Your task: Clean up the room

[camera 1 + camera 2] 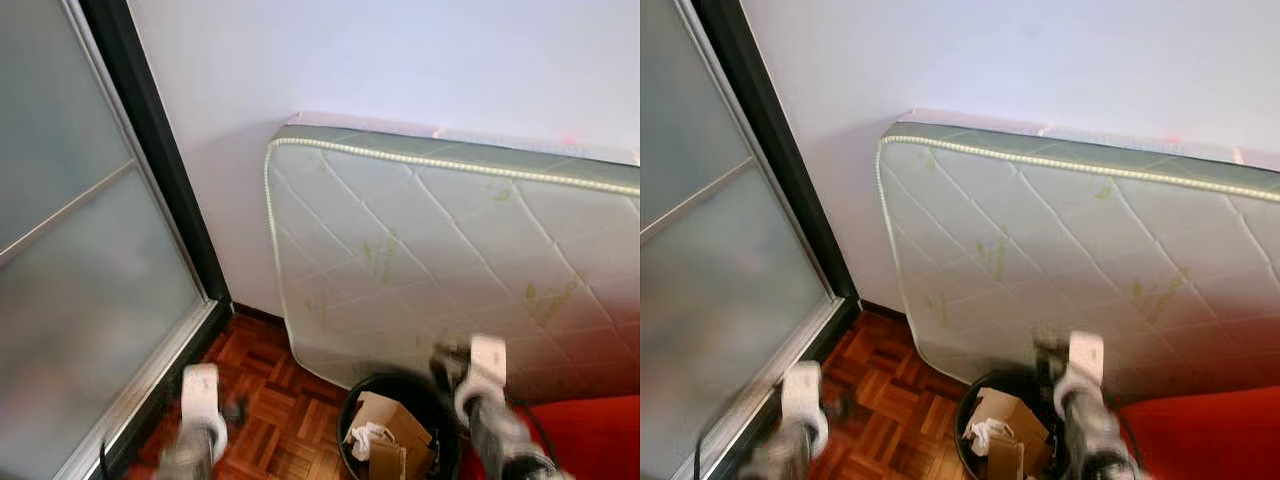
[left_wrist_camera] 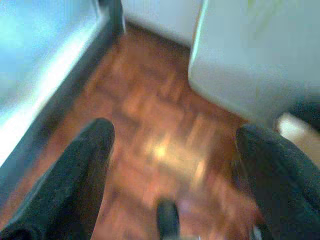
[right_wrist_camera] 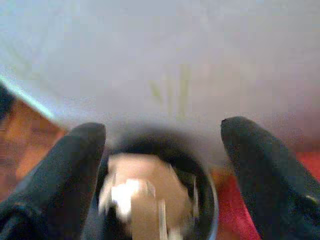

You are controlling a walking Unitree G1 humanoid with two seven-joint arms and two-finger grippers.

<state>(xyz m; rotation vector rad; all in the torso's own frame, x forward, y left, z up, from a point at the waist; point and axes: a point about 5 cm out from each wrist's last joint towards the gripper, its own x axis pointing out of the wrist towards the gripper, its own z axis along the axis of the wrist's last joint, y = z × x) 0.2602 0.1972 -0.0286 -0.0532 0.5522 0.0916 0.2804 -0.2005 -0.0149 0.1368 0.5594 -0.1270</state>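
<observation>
You face a pale wall [image 1: 400,60] with a quilted white mattress [image 1: 440,260] leaning on its long edge against it, green piping along the top. To your left runs a frosted glass sliding door [image 1: 70,280] in a dark frame, its metal track meeting the parquet floor [image 1: 270,400]. At the near right corner lies something bright red [image 1: 590,435]; you cannot tell what it is.

Just in front of the mattress foot stands a black round waste bin [image 1: 400,392] holding a brown cardboard box [image 1: 390,420] and crumpled white paper [image 1: 368,436].

Your right pincer [image 3: 162,165] hovers over the near right rim of the bin. The head views blur it, but the right wrist view gives you what they lack: both black fingers [image 3: 75,165] set wide apart, nothing between them, the bin's contents straight beneath.

Your left pincer [image 2: 172,160] hangs near the door track. Its wrist view shows the fingers [image 2: 85,170] likewise spread and holding nothing, bare parquet below, with the mattress corner and door frame beyond.
</observation>
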